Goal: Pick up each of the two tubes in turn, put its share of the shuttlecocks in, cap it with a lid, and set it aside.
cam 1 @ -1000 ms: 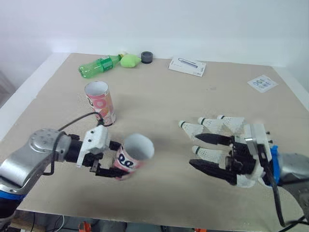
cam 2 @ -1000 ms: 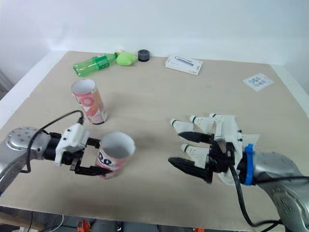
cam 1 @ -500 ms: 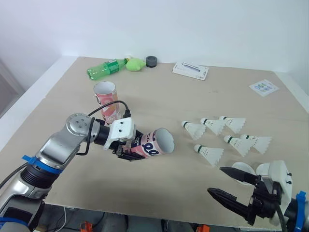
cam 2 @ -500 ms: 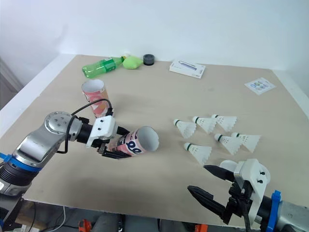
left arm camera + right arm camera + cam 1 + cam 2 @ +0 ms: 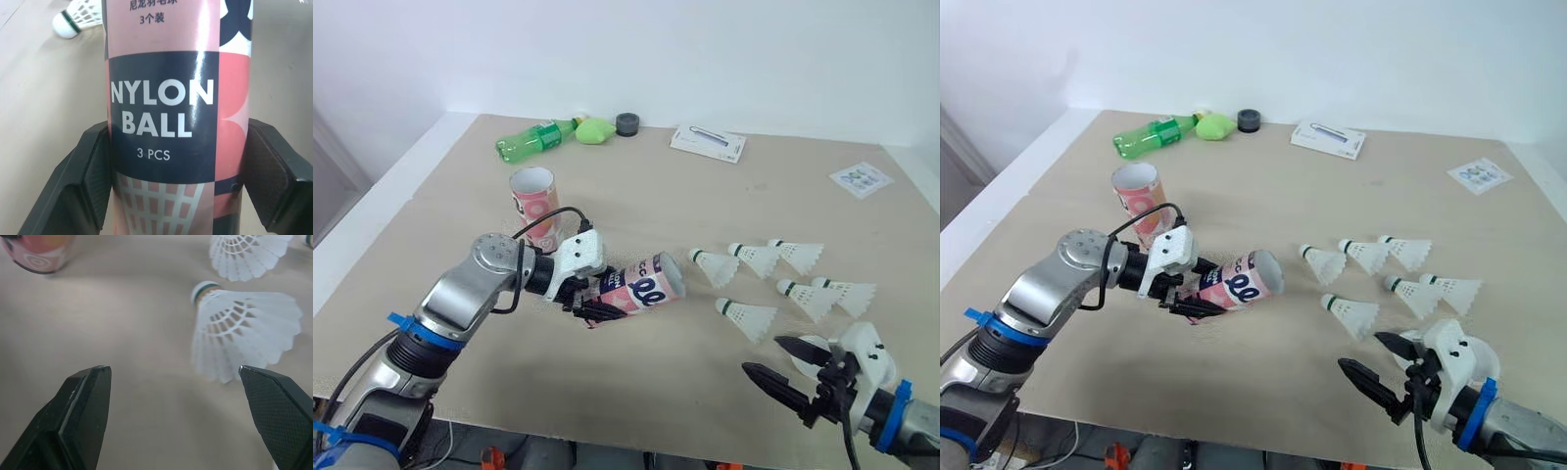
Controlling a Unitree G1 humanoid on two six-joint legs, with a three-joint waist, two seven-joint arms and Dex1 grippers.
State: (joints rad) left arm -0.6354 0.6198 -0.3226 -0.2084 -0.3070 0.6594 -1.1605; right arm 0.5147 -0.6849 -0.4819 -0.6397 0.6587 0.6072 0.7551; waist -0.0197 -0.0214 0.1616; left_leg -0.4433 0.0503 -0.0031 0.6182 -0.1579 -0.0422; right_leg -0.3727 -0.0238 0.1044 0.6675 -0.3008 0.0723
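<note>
Left gripper (image 5: pixel 597 297): black fingers (image 5: pixel 85 186) clamped on either side of a pink-and-navy cardboard tube (image 5: pixel 646 291) printed "NYLON BALL 3 PCS". The tube lies nearly level, low over the beige tabletop (image 5: pixel 636 206); contact with it can't be judged. Its open mouth points toward the shuttlecocks.

A second pink tube (image 5: pixel 533 206) stands upright, mouth open, just behind the left arm.

Six white feathered shuttlecocks (image 5: pixel 754 258) lie loosely grouped to the right of the held tube, apart from it.

Right gripper (image 5: pixel 764 356): at the near table edge, fingers spread wide with nothing between them. The closest shuttlecock (image 5: pixel 247 333) is just beyond its tips.

Along the far edge are a green plastic bottle (image 5: pixel 533 142), a lime-green lump (image 5: pixel 595 130), a dark round cap (image 5: pixel 627 123) and a flat white box (image 5: pixel 707 143).
</note>
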